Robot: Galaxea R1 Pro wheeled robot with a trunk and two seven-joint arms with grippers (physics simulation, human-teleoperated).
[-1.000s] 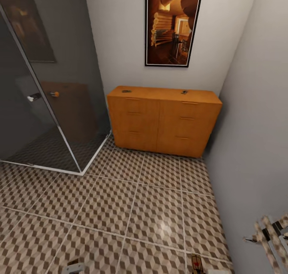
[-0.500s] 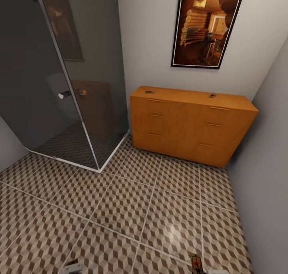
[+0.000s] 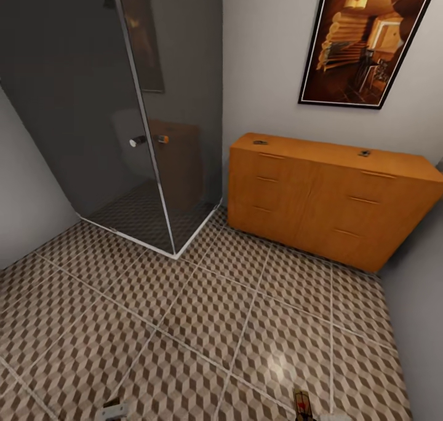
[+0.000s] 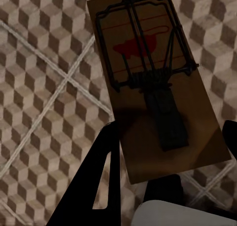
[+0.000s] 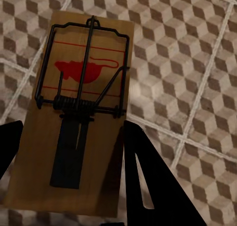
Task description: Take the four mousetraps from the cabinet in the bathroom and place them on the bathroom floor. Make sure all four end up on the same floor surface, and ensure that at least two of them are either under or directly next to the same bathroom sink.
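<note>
From the head, the cabinet carries two mousetraps on top. The left gripper is closed on a trap. The right gripper clamps another trap over the floor. Probably carrying; next, find the sink.

Two mousetraps lie on the cabinet, right of the shower.
</note>
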